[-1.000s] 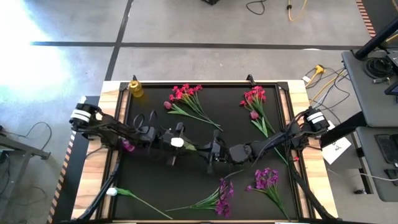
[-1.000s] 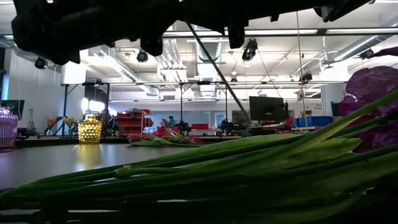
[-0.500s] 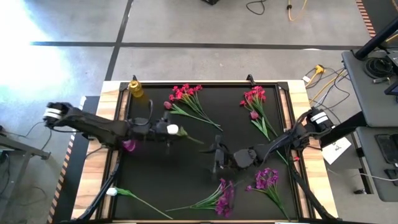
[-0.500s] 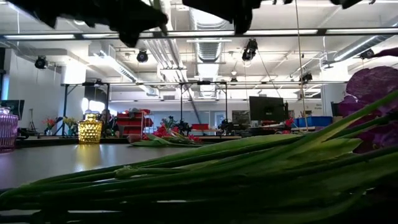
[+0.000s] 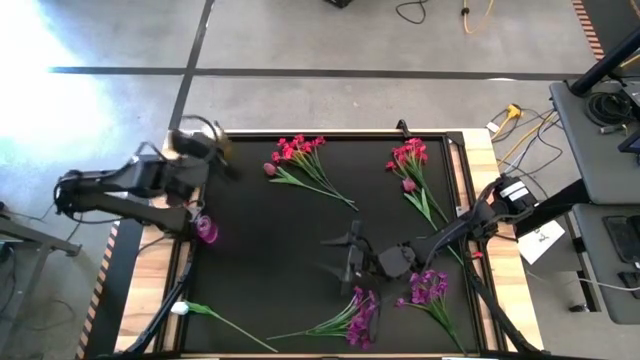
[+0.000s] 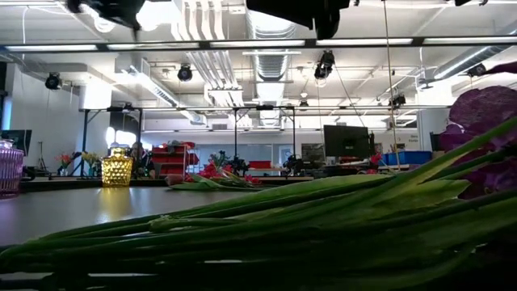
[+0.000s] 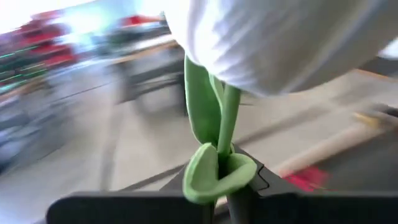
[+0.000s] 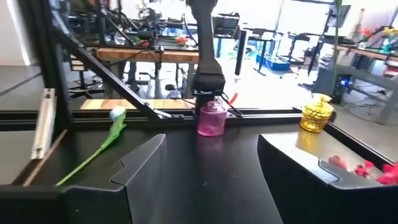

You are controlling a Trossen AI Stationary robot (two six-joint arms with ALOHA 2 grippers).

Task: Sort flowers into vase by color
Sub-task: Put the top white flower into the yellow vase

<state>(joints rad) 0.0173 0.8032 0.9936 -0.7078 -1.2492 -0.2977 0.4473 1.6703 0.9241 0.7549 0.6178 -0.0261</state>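
My left gripper (image 5: 205, 158) hangs above the table's far left corner, shut on a white tulip (image 7: 280, 37) with a green stem, close to the yellow vase (image 8: 318, 113). A pink vase (image 5: 207, 232) stands at the left edge. My right gripper (image 5: 345, 262) is open over the mat's middle and holds nothing. Two red bunches (image 5: 297, 150) (image 5: 408, 155) and a pink bud (image 5: 269, 169) lie at the far side. Two purple bunches (image 5: 360, 315) (image 5: 430, 290) and another white tulip (image 5: 180, 308) lie near the front. My left gripper pinches the tulip's green stem (image 7: 225, 186) between its two fingers, a short way below the bloom, where a curled leaf (image 7: 214, 171) wraps the stem. The bloom stands nearer to the wrist camera than the fingertips. The flower is lifted clear of the table.
Wooden strips and a black frame rail (image 8: 155, 113) border the dark mat. Bare mat (image 5: 270, 250) lies between the pink vase and my right gripper. Green stems (image 6: 283, 226) lie right before the low camera.
My left gripper has carried the white tulip from the mat's middle up and toward the far left corner, turning as it went. My right gripper has opened, let go of the tulip's stem and drifted slightly toward the near edge.
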